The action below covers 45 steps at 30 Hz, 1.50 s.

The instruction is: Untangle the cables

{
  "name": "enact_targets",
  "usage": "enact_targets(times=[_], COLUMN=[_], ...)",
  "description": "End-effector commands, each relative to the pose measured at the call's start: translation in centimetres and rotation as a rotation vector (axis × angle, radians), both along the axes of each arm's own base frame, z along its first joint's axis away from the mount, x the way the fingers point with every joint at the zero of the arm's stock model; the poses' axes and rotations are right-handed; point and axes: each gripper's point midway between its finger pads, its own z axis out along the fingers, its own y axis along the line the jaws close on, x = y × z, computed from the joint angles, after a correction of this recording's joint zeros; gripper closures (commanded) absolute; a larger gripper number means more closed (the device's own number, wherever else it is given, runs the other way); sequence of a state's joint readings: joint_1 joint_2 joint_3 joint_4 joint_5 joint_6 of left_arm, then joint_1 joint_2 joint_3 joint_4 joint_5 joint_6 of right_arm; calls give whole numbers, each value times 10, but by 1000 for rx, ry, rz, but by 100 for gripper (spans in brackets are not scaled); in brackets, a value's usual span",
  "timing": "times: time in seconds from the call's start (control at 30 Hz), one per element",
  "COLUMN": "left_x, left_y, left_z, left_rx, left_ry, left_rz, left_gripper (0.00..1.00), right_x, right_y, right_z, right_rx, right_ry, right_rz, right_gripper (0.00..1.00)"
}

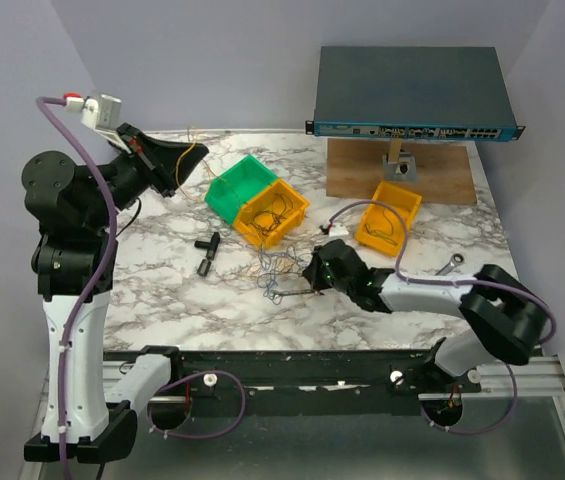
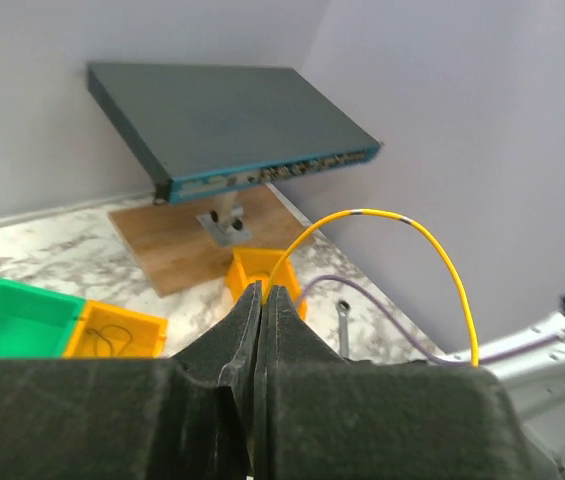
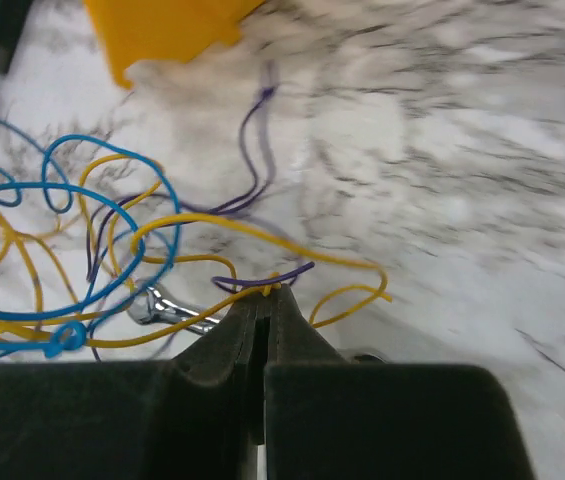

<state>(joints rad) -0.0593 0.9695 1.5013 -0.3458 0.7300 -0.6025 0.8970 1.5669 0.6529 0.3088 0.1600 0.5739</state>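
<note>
Between our shut right jaws sat a yellow strand (image 3: 312, 250) of the cables (image 1: 277, 270), the left jaws pinching a raised wire (image 2: 432, 243); next, we judged, came a gentle pull.

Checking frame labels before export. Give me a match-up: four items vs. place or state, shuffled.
1 left claw
2 right claw
3 green bin
4 wrench

a loose on the table, near its right edge
b raised, shut on a yellow cable
c low, shut on the cable tangle
d against an orange bin

Pairs: 1-b, 2-c, 3-d, 4-a
</note>
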Motion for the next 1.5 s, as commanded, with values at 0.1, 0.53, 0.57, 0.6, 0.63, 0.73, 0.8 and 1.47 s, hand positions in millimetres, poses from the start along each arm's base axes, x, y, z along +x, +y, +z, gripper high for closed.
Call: enact_targets(times=[0.1, 0.53, 0.57, 0.6, 0.63, 0.73, 0.8, 1.47], left_x=[2, 29, 29, 28, 28, 29, 31, 5], left_y=[76, 158, 161, 162, 162, 152, 140, 79], left_z=[15, -57, -60, -60, -61, -59, -60, -26], left_rx=[26, -17, -25, -26, -23, -1, 0, 15], left_ry=[-62, 157, 162, 149, 145, 120, 112, -32], left_rz=[471, 889, 898, 895, 890, 830, 760, 408], left_gripper=[100, 100, 100, 100, 100, 100, 100, 100], right_x=[-1, -25, -24, -21, -20, -11, -6, 18], right_y=[-159, -267, -266, -262, -258, -239, -219, -64], right_z=[22, 50, 50, 53, 54, 63, 72, 121], right_rx=[-147, -102, -108, -111, -102, -86, -56, -60], right_ry=[0, -14, -14, -19, -21, -39, -62, -212], right_rz=[-632, -1179, -1168, -1134, -1107, -960, -821, 77], right_gripper=[99, 99, 99, 99, 99, 98, 89, 10])
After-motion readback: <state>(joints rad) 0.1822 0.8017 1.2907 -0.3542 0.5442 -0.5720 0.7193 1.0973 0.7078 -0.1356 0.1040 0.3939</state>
